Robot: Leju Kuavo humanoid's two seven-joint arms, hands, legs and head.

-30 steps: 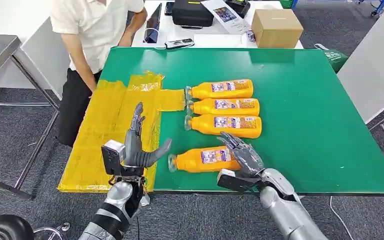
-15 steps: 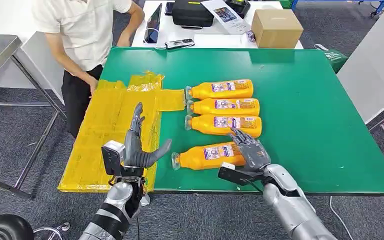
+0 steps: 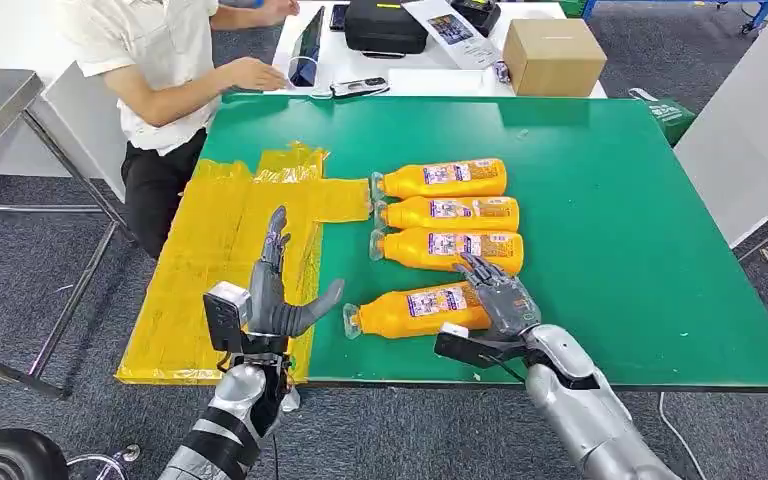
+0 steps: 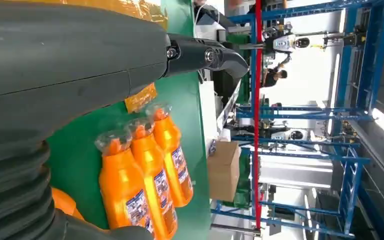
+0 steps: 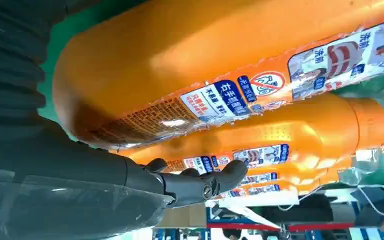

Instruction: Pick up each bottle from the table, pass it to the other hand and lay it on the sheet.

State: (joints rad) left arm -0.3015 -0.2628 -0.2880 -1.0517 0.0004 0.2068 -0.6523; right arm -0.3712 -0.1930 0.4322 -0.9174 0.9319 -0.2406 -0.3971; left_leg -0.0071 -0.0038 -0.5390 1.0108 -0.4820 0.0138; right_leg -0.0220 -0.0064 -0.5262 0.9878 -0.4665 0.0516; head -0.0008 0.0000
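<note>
Four orange bottles lie on their sides on the green desk [image 3: 610, 250], caps toward the yellow sheet [image 3: 220, 250]. Each carries a white-and-blue label with red marks and Chinese print, too small to read from the head view; the right wrist view shows a blue band of white characters and a red prohibition circle. Three bottles [image 3: 445, 215] form a tight row mid-desk. The nearest bottle [image 3: 410, 311] lies slightly tilted just in front of them, and the right robot hand [image 3: 498, 296] rests on its base end, fingers draped over it. Whether it grips the bottle cannot be told. The left robot hand [image 3: 278, 290] is raised over the sheet's near edge, fingers spread, holding nothing.
</note>
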